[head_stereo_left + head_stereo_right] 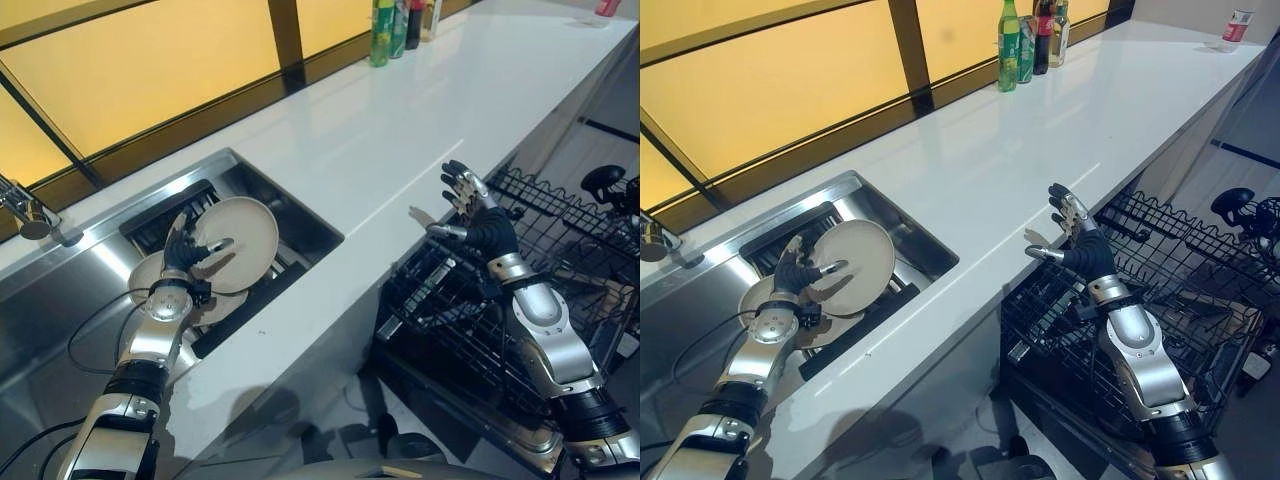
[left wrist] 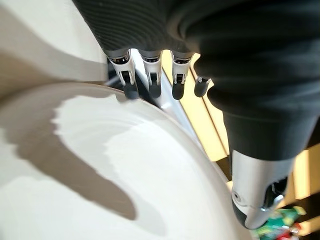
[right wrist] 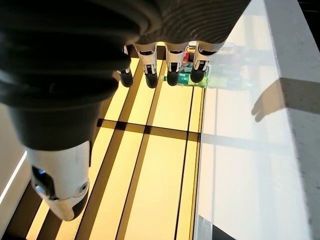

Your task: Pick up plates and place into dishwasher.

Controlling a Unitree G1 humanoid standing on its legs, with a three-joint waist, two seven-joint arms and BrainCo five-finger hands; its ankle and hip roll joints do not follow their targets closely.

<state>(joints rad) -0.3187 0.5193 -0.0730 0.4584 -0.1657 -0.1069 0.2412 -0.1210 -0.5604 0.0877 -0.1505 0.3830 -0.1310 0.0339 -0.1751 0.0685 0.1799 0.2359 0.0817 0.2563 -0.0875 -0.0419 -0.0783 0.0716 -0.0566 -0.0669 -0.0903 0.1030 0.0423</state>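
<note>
A beige plate point(image 1: 243, 238) stands tilted above the sink point(image 1: 60, 300), with my left hand point(image 1: 181, 253) open at its left rim. In the left wrist view the fingers point(image 2: 150, 75) and the thumb point(image 2: 255, 200) are in front of the plate's rim. Under it, more beige plates point(image 1: 148, 274) rest on a dark rack in the sink. My right hand point(image 1: 474, 213) is open, fingers straight and spread, and hovers empty at the counter's edge above the black wire dishwasher rack point(image 1: 560, 260). Its fingers point(image 3: 170, 65) also show in the right wrist view.
The white counter point(image 1: 400, 130) runs between the sink and the pulled-out dishwasher rack. Several bottles point(image 1: 1025, 40) stand at the back by the window, and a cup point(image 1: 1237, 25) sits at the far right corner. A faucet point(image 1: 30, 215) stands left of the sink.
</note>
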